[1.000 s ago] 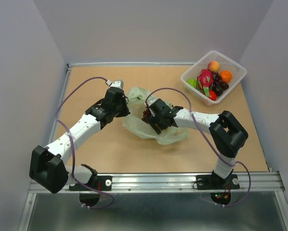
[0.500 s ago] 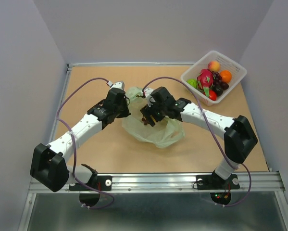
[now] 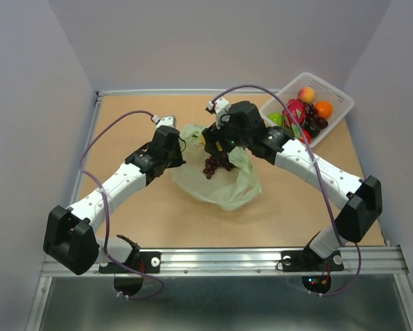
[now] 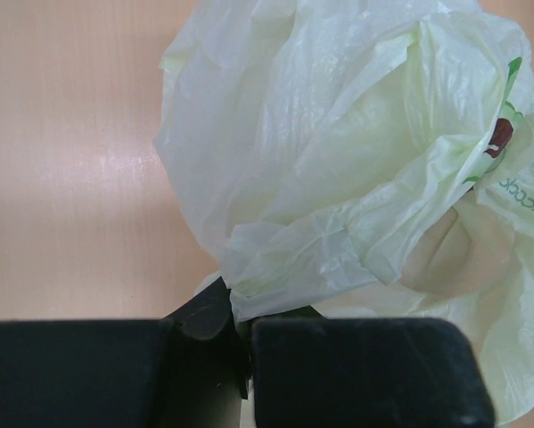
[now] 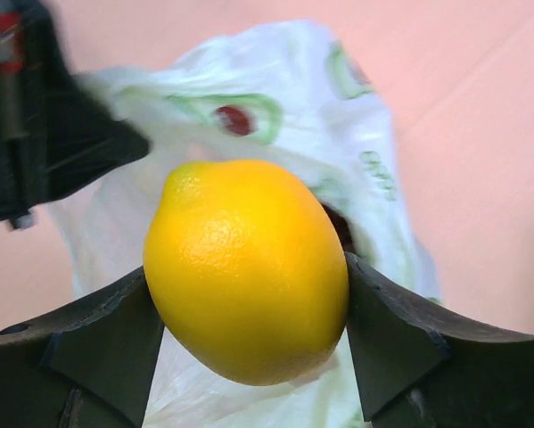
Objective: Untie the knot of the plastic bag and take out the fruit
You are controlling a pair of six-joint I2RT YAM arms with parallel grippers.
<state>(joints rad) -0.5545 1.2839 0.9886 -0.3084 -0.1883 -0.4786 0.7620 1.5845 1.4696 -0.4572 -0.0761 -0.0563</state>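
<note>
- Plastic bag (image 3: pixel 223 186): one, pale green, translucent and crinkled. It lies on the table (image 3: pixel 371 179) between the two arms.
- Grapes (image 3: pixel 216 164): one dark purple bunch shows against the plastic bag just below the right gripper. Whether it lies in or on the bag cannot be told.
- Basket (image 3: pixel 334 89): one, white plastic mesh, at the far right corner of the table, well apart from the plastic bag. Contents:
  - one dragon fruit (image 3: pixel 294 112)
  - one peach-coloured round fruit (image 3: pixel 306 94)
  - one orange one (image 3: pixel 323 109)
  - one green one (image 3: pixel 275 118)
  - one red one (image 3: pixel 304 136)
  - a dark grape cluster (image 3: pixel 315 125)
- Yellow oval fruit (image 5: pixel 244 241): one, clamped between the two fingers (image 5: pixel 391 339) of the right gripper (image 5: pixel 253 312), above the plastic bag.
- Left gripper (image 4: pixel 244 330): fingers pressed together, pinching a bunched fold of the plastic bag.
- Markings: the bag carries green printing with a red mark (image 5: pixel 235 119). Green lettering (image 4: pixel 521 194) runs off the right edge of the left wrist view and cannot be read in full.
</note>
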